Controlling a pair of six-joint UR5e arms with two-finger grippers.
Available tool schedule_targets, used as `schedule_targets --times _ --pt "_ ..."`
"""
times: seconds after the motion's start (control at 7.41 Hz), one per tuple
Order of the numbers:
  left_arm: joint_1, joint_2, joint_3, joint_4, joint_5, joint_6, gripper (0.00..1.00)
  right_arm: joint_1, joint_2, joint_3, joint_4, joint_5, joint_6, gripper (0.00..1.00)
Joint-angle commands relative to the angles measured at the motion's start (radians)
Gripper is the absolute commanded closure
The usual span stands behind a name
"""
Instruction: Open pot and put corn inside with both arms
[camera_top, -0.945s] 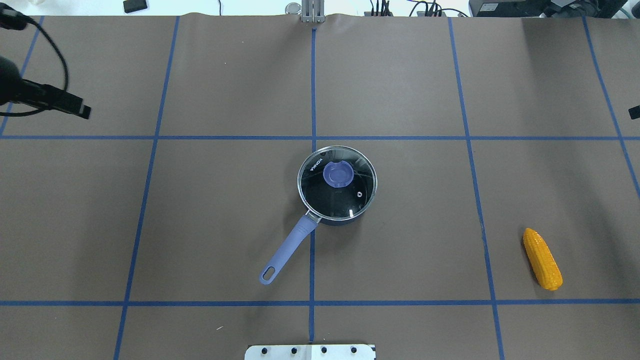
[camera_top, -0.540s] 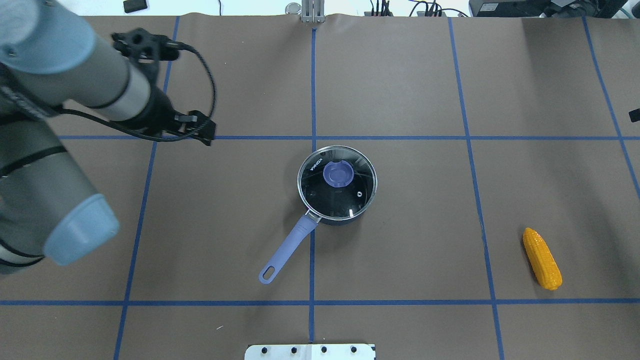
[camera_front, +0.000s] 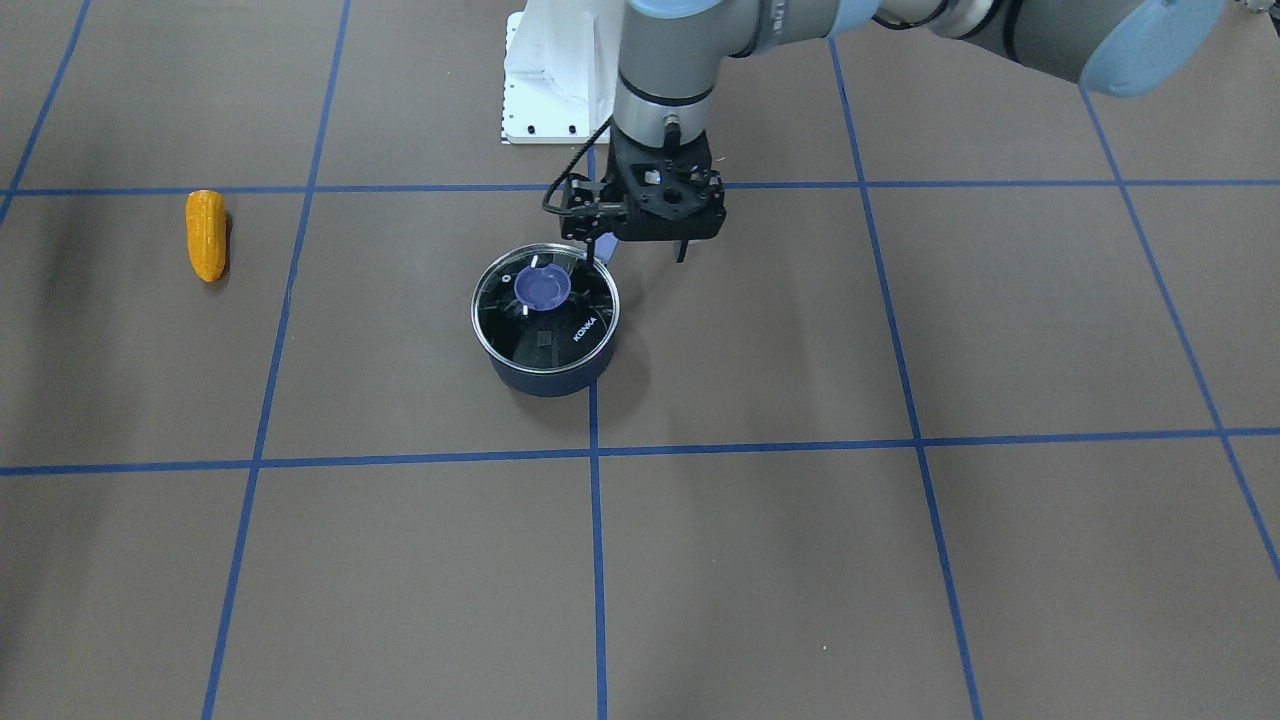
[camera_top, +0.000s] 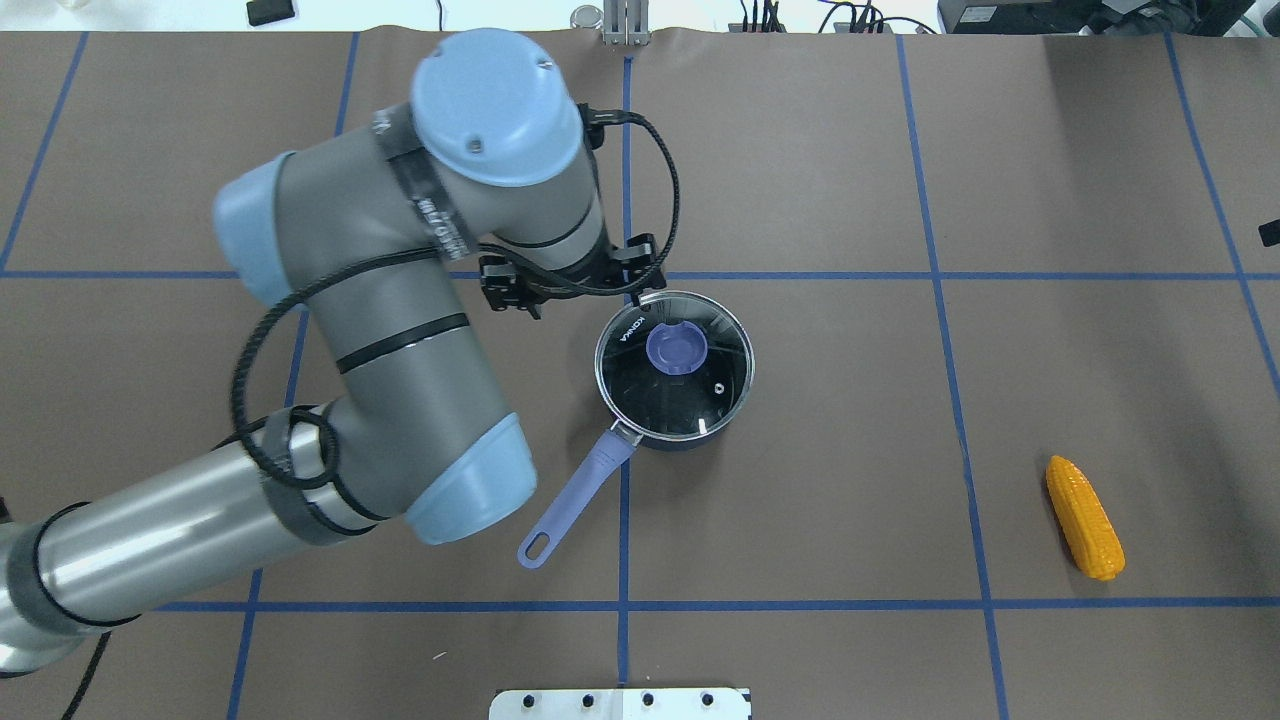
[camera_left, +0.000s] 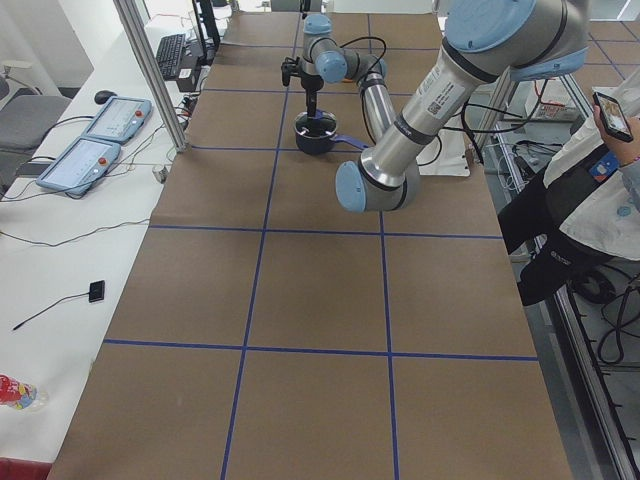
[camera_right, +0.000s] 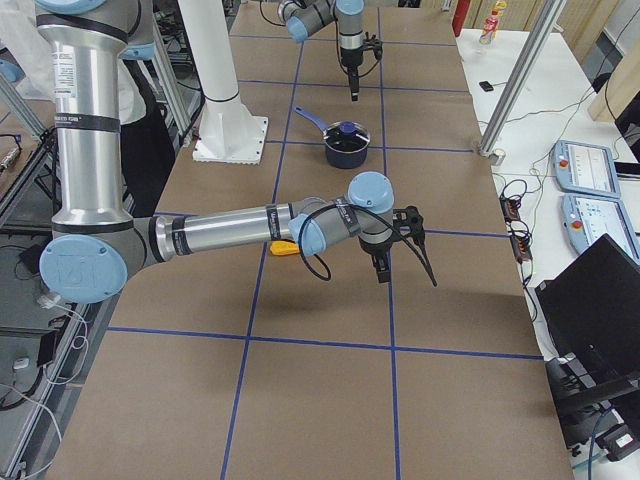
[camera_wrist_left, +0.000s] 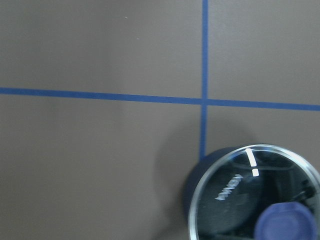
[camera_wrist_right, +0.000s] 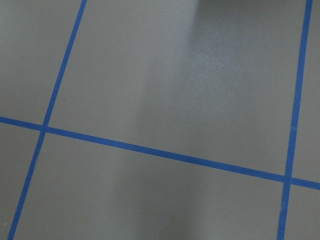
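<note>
The left gripper (camera_front: 636, 255) is held just beside the pot (camera_front: 548, 378) at the middle of the tabletop (camera_top: 800, 150). It is offset from the knob (camera_top: 677, 350) toward the left edge, with its fingers (camera_front: 682, 250) spread. If it is lowered from here, the glass lid (camera_top: 700, 405) could be struck and the pot shoved. The knob could also be pinched off-centre and the lid dropped. The corn (camera_top: 1085, 518) lies near the right edge, well apart from the pot. The state of the right gripper (camera_right: 408, 270) cannot be told.
</note>
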Motion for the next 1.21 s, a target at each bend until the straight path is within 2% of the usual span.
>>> schedule_targets --times 0.0,0.13,0.94,1.08 --pt "0.058 -0.146 0.187 -0.001 0.059 -0.141 0.02 0.000 -0.001 0.000 0.000 -0.003 -0.001 0.00" --pt "0.061 -0.177 0.247 -0.004 0.060 -0.152 0.02 -0.002 -0.001 -0.002 0.000 -0.006 -0.001 0.00" --pt "0.081 -0.146 0.257 -0.026 0.060 -0.047 0.02 -0.006 -0.001 -0.005 0.000 -0.017 -0.001 0.00" --pt "0.086 -0.131 0.259 -0.071 0.060 -0.013 0.02 -0.008 -0.001 -0.005 0.000 -0.018 -0.001 0.00"
